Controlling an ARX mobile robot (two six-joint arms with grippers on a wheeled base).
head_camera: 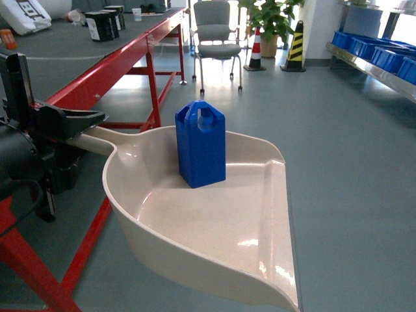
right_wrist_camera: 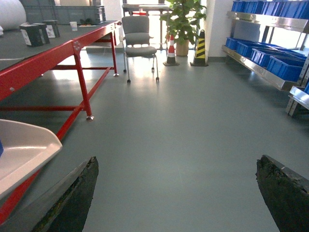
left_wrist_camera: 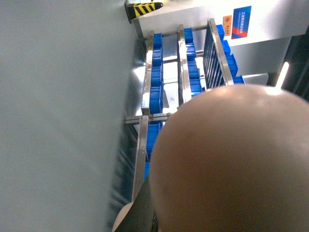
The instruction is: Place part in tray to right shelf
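Clamping the long handle of the cream-beige plastic dustpan-shaped tray [head_camera: 214, 227], the left gripper [head_camera: 78, 127] carried the upright bright-blue jug-shaped part [head_camera: 201, 144] inside it, the right gripper [right_wrist_camera: 176, 193] gaped empty, and the stainless-steel right shelf [head_camera: 377, 68] lay well apart at two o'clock, delivery pending.

part [head_camera: 201, 144] showing bright blue | tray [head_camera: 214, 227] showing cream-beige | table frame [head_camera: 123, 62] at 10 o'clock showing red | crates [head_camera: 383, 55] at 2 o'clock showing blue | cone [head_camera: 296, 47] showing yellow-black stripes | floor [head_camera: 338, 149] showing grey-green
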